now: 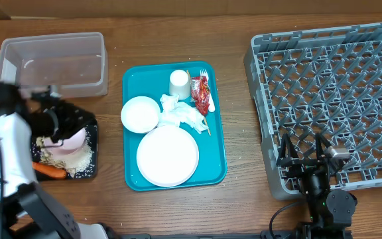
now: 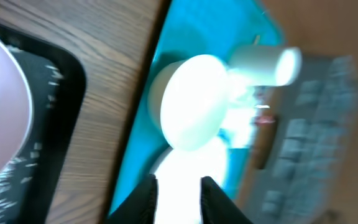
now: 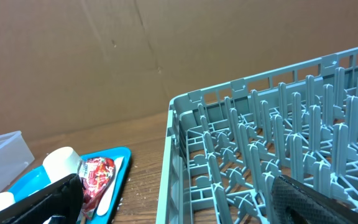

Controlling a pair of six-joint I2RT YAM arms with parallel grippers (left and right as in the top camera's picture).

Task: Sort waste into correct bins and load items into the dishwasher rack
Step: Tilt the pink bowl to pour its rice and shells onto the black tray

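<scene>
Left tool [image 2: 179, 194]: tips slightly apart, empty, above black tray [image 1: 93, 133], desk's left edge. We log small bowl [image 1: 140, 114] rightward, left arm nearer. Right tool [image 1: 304, 145]: spread wide.

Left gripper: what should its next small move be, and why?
Probably shift the left gripper over the bowl in the black tray and close on the bowl's rim. The gripper's fingers stand apart and hold nothing. The bowl lies among scraps, and it belongs in the rack.
</scene>
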